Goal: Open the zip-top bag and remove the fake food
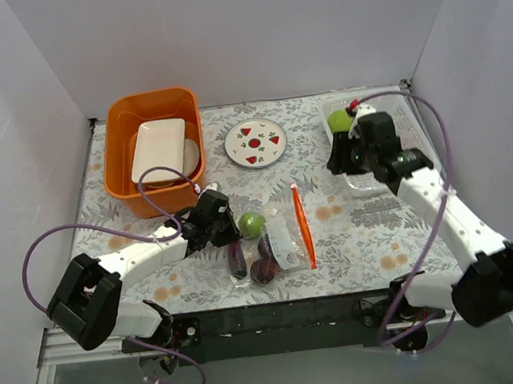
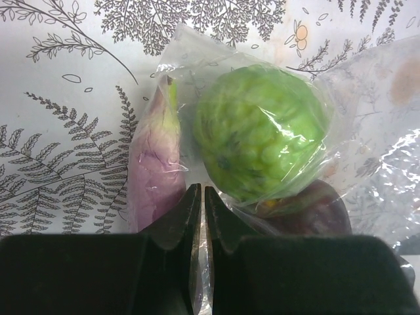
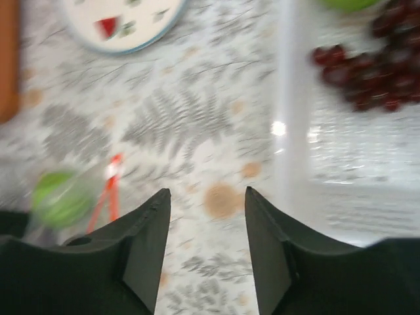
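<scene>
Partway through emptying, with left end effector point(image 2: 197, 190) clenched on the zip-top bag point(image 1: 287, 242) on the tabletop point(image 1: 362, 236) and right end effector point(image 3: 207, 191) released above the clear tray point(image 3: 348, 151); next, reach across for the bagged green ball point(image 2: 262, 131).

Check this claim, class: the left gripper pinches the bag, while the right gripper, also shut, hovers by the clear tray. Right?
Not quite. The right gripper is open: the right wrist view shows its fingers apart with nothing between them. The rest stands: the left gripper pinches the zip-top bag, and the right one hovers by the clear tray.
</scene>
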You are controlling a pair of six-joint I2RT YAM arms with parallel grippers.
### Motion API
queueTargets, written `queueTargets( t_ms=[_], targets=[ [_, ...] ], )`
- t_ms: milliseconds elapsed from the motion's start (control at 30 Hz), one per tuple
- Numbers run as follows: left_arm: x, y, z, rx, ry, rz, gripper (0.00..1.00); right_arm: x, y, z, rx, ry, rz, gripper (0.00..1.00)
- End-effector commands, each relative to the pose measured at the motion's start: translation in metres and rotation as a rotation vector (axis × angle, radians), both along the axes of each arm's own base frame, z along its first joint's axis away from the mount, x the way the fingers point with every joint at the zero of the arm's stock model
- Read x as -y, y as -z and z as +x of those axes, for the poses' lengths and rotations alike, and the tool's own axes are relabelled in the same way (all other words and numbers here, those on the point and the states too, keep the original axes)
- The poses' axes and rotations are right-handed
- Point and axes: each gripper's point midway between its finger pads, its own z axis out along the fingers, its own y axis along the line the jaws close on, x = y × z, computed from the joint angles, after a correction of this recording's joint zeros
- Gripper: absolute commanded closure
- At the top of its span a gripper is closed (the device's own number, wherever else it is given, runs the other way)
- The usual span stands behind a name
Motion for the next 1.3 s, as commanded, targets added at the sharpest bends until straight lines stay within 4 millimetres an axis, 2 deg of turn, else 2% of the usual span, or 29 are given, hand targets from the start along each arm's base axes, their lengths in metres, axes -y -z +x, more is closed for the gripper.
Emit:
queueTargets(
  t_ms=[0,33,100,200,400,533,700,800,867,967,1200,1267],
  targets=[
    [0.003,-0.020,0.005,0.045,0.004,-0.038,0.93,-0.075,0.012,-0.060,-0.007,-0.216,0.289,0.52],
    [0.004,-0.021,0.005,0.046,0.004,-0.042,0.93,-0.084,0.014,-0.067,-0.016,-0.210,0.342,0.54],
    [0.006,-0.022,0.006,0.045,0.008,-0.047,0.93,-0.101,0.030,-0.092,-0.061,-0.264,0.398,0.58],
    [0.007,-0.025,0.006,0.049,0.007,-0.059,0.93,-0.118,0.044,-0.110,-0.113,-0.300,0.449,0.64],
    [0.012,-0.034,-0.001,0.051,0.040,-0.105,0.93,-0.137,0.049,-0.130,-0.144,-0.361,0.501,0.65],
    [0.010,-0.039,-0.009,0.054,0.049,-0.123,0.94,-0.124,0.055,-0.130,-0.141,-0.298,0.450,0.67],
    [0.009,-0.042,-0.014,0.046,0.063,-0.131,0.94,-0.116,0.050,-0.133,-0.120,-0.285,0.427,0.65],
    [0.012,-0.051,-0.016,0.052,0.074,-0.152,0.94,-0.108,0.052,-0.129,-0.119,-0.261,0.375,0.59],
    [0.014,-0.055,-0.018,0.053,0.083,-0.166,0.94,-0.105,0.053,-0.130,-0.117,-0.261,0.353,0.59],
    [0.017,-0.060,-0.023,0.048,0.095,-0.184,0.94,-0.105,0.049,-0.130,-0.107,-0.269,0.357,0.66],
    [0.028,-0.057,-0.040,0.022,0.119,-0.200,0.94,-0.111,0.038,-0.130,-0.095,-0.288,0.388,0.75],
    [0.035,-0.056,-0.045,0.016,0.131,-0.205,0.95,-0.114,0.043,-0.133,-0.110,-0.301,0.409,0.75]
  ],
)
